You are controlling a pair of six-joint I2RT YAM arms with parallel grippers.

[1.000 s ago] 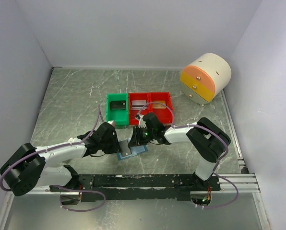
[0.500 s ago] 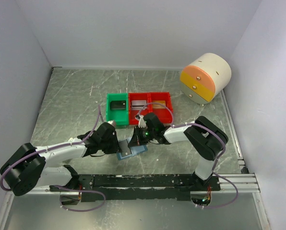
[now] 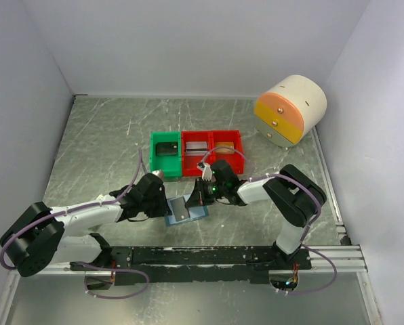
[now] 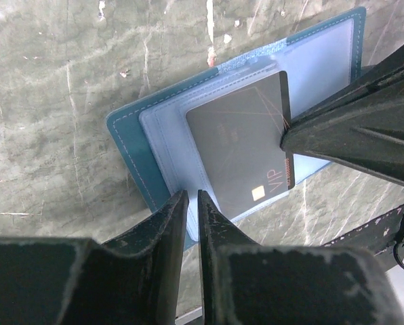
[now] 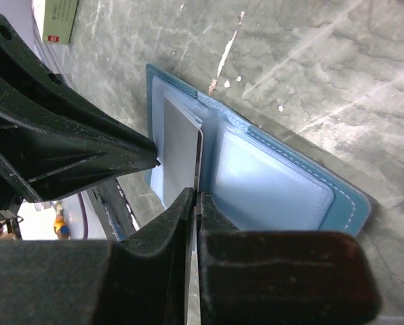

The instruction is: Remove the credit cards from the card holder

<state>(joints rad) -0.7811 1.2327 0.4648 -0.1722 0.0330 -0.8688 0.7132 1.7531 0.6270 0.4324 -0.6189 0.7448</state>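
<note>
Card holder (image 3: 199,214) lies open on the desk (image 3: 107,135), near the middle between both arms, with a dark grey credit card (image 4: 243,156) poking from its left pocket. Right gripper (image 5: 195,200) has its jaws clamped on that card's edge. Left gripper (image 4: 192,200), jaws nearly closed, pinches the holder's left edge.

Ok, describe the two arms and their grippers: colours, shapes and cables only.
The left arm and right arm have white shells and black joints; a purple cable runs along each. The left gripper and right gripper are matt black, two tapering fingers apiece. A green light glows at the right wrist.
</note>
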